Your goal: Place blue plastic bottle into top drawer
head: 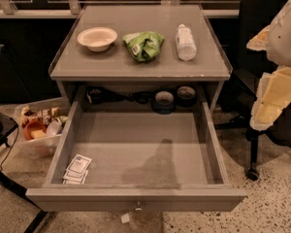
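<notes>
Fingers on the gripper (274, 98): wide open, it's parked off right of the bench (136, 67).
One blue plastic bottle (185, 42) lies on the bench's right end, next to one green snack bag (143, 45) and one bowl (97, 38). Best bet is probably pinching it across the body, then setting it low in the open top drawer (136, 149), away from the front-left packets (77, 170).

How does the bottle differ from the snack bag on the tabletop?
The blue plastic bottle is pale, smooth and lies straight on its side; the green snack bag is crumpled. The bottle is narrower than the bag. Both rest on the tabletop, outside the open top drawer. The gripper hangs at the right edge.
</notes>
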Controlling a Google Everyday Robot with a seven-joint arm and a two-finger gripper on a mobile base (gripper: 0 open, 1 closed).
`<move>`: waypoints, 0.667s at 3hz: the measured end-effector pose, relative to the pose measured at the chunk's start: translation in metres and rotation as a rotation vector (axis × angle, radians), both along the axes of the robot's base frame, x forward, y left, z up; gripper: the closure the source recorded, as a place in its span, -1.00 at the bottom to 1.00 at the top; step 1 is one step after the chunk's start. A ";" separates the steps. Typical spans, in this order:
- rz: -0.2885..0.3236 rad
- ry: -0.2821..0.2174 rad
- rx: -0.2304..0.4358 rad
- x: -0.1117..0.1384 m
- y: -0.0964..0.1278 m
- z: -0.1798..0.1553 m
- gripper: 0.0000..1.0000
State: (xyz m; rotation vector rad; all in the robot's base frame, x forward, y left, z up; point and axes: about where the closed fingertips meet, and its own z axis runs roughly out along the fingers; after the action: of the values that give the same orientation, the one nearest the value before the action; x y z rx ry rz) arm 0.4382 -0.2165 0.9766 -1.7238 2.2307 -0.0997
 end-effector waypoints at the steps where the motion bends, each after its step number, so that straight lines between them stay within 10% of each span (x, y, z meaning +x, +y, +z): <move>1: 0.000 0.000 0.000 0.000 0.000 0.000 -1.00; 2: -0.034 -0.009 0.031 0.008 0.003 0.001 -1.00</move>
State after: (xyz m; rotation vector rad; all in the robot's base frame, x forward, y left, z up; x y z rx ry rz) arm 0.4465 -0.2138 0.9780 -1.6665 2.2442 -0.0805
